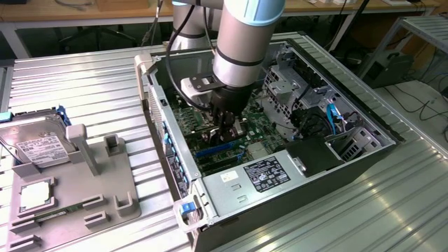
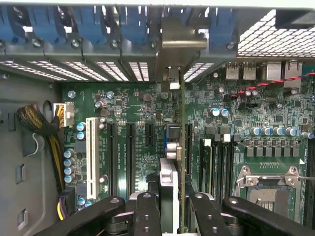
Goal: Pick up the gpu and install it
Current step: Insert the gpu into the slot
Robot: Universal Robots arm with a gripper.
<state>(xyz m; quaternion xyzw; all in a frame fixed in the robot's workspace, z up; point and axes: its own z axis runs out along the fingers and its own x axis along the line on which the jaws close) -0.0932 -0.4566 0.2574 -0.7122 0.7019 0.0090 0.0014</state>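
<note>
Green board seen edge-on, the gpu [image 2: 178,147] stands upright between the jaws, which are clamped on its two faces. It is inside the open computer case [image 1: 378,131] lying on the metal bench [image 1: 84,89]. Its silver bracket [image 2: 183,42] meets the rear slots, above the motherboard [image 2: 123,108].

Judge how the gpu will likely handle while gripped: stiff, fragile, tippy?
Probably stiff: the gpu runs straight, edge-on in the gripper. Likely fragile, being a thin circuit board. If let go unseated, it would probably tip, standing on its narrow edge.
</note>
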